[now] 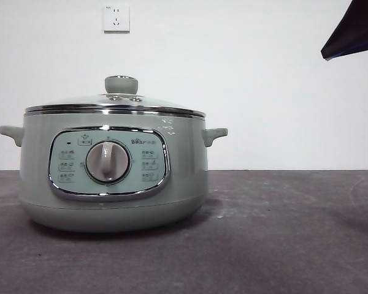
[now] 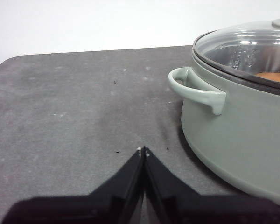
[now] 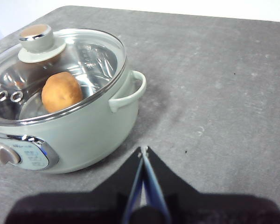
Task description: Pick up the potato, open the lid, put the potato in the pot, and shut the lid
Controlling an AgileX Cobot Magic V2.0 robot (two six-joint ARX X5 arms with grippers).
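Note:
The pale sage-green pot [image 1: 113, 184] stands on the dark table, left of centre in the front view. The glass lid [image 1: 115, 101] with its green knob [image 1: 121, 84] sits closed on it. Through the lid in the right wrist view, the orange-brown potato [image 3: 61, 91] lies inside the pot [image 3: 88, 126]; a sliver of the potato [image 2: 273, 76] also shows in the left wrist view. My left gripper [image 2: 143, 150] is shut and empty, over the table beside the pot's handle [image 2: 196, 91]. My right gripper [image 3: 143, 150] is shut and empty, beside the pot's other handle [image 3: 128, 93].
The grey table top [image 1: 282, 233] stretches to the right of the pot. A white wall with a socket [image 1: 116, 18] stands behind. A black arm tip [image 1: 354, 30] shows at the top right corner of the front view.

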